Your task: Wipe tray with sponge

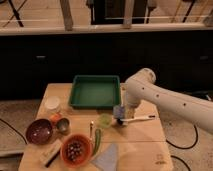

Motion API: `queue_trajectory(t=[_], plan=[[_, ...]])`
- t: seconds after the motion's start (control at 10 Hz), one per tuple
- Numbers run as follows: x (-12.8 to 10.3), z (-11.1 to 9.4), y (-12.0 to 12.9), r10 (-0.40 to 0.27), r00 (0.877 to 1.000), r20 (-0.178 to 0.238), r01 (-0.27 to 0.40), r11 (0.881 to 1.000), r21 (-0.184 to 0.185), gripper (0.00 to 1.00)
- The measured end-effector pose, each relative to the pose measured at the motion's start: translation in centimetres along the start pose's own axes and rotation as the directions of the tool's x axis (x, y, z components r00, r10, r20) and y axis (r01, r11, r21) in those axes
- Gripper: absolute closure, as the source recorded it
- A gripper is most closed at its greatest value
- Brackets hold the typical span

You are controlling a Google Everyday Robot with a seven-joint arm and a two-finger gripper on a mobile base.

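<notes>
The green tray sits at the back middle of the wooden table, and nothing lies in it. My white arm reaches in from the right and bends down just off the tray's front right corner. Below its wrist my gripper is shut on the small blue-grey sponge. The sponge hangs well above the table, beside the tray and outside its rim.
A white pen-like stick lies right of the gripper and a pale green object left of it. Front left stand an orange bowl, a dark bowl, a metal cup, a white cup, a tan block and a grey-blue cloth.
</notes>
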Motion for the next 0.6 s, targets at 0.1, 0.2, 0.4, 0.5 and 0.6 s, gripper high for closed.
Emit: queue_trajectory(t=[0.1,0.2,0.4,0.5,0.6], plan=[[0.0,0.2,-0.4,-0.004,1.0,-0.001,0.004,1.0,0.004,0.99],[0.0,0.2,-0.7,-0.005,1.0,0.001,0.005,1.0,0.011,0.99],[0.1,-0.3,-2.8,-0.013,1.0,0.0,0.013,0.999,0.032,0.99],[0.3,-0.4,-3.6,-0.013,1.0,-0.003,0.013,0.999,0.04,0.99],[0.7,-0.4,-4.2,-0.013,1.0,-0.007,0.013,0.999,0.051,0.99]])
